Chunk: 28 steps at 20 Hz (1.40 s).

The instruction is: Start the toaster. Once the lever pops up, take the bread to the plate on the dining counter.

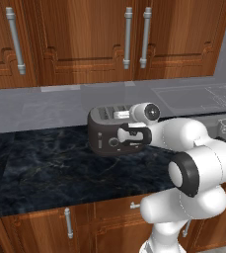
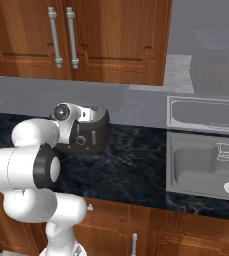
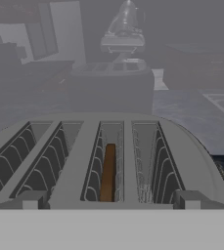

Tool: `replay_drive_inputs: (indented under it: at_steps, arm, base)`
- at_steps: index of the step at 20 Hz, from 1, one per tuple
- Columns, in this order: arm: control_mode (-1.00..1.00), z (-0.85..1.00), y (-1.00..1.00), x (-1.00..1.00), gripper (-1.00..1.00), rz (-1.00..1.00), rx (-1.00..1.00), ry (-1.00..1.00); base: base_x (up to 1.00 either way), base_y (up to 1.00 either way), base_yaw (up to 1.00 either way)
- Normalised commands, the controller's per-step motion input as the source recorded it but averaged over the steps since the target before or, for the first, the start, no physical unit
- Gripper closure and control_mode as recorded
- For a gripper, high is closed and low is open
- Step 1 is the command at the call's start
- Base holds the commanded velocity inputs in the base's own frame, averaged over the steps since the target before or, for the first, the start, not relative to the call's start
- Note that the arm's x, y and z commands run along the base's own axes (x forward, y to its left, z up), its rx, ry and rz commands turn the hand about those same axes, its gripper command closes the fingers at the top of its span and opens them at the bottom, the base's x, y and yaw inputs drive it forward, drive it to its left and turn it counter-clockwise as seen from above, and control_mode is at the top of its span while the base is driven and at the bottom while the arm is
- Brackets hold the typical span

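The task looks barely begun: the bread (image 3: 108,172) sits down in the third of four slots of the one toaster (image 1: 104,132), at 9 o'clock of the sink (image 2: 206,162) on the black counter (image 1: 45,168). The gripper (image 3: 108,200) hovers just over the toaster, jaws wide and holding nothing. Starting the toaster, lifting out the one slice and carrying it off all seem left.

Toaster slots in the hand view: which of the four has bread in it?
The third slot from the left of the toaster holds the brown bread standing on edge; the other three show bare wire guides.
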Motion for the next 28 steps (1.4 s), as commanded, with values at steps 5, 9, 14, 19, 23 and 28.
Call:
replay_drive_inputs:
  at_steps: [5, 9, 14, 19, 23, 28]
  arm:
    - [-1.00, 0.00, 0.00, 0.00, -1.00, 0.00, 0.00, 0.00]
    - [-1.00, 0.00, 0.00, 0.00, -1.00, 0.00, 0.00, 0.00]
    - [-1.00, 0.00, 0.00, 0.00, -1.00, 0.00, 0.00, 0.00]
    - [-1.00, 0.00, 0.00, 0.00, -1.00, 0.00, 0.00, 0.00]
    - [-1.00, 0.00, 0.00, 0.00, -1.00, 0.00, 0.00, 0.00]
    - [-1.00, 0.00, 0.00, 0.00, -1.00, 0.00, 0.00, 0.00]
  base:
    - [0.00, 0.00, 0.00]
    - [0.00, 0.00, 0.00]
    - [0.00, 0.00, 0.00]
    - [0.00, 0.00, 0.00]
    - [0.00, 0.00, 0.00]
    - [0.00, 0.00, 0.00]
